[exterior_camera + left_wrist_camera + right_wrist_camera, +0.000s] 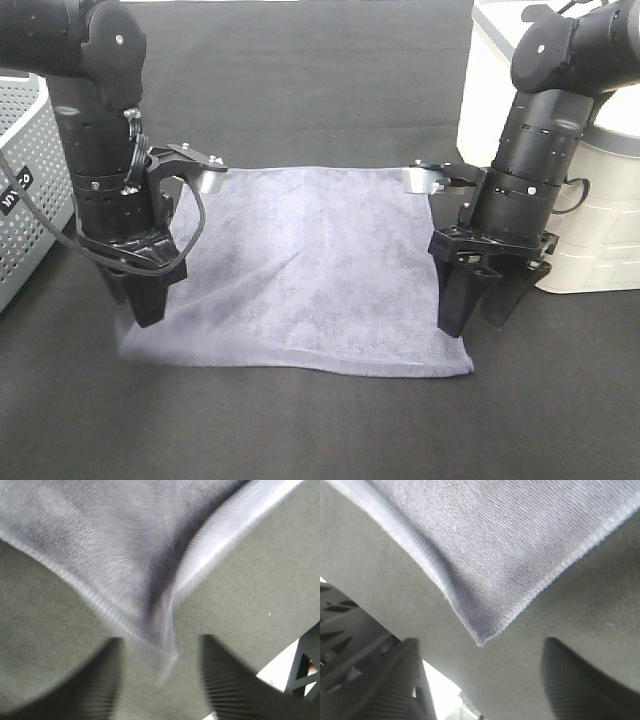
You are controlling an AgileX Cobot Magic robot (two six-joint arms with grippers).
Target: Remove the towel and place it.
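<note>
The slate blue-grey towel (310, 270) lies spread flat on the black table (320, 430). My left gripper (148, 305) points down at the towel's near left corner. In the left wrist view the gripper (160, 692) is open, with that corner (160, 645) slightly rumpled and blurred between the fingers (102, 685). My right gripper (482, 308) points down at the near right corner. In the right wrist view the gripper (485, 685) is open, and the flat corner (485, 625) lies just ahead of the gap between the fingers (580, 680).
A grey perforated basket (20, 190) stands at the left edge. A white lidded bin (595, 220) stands close beside the right arm. Dark table lies in front of and behind the towel.
</note>
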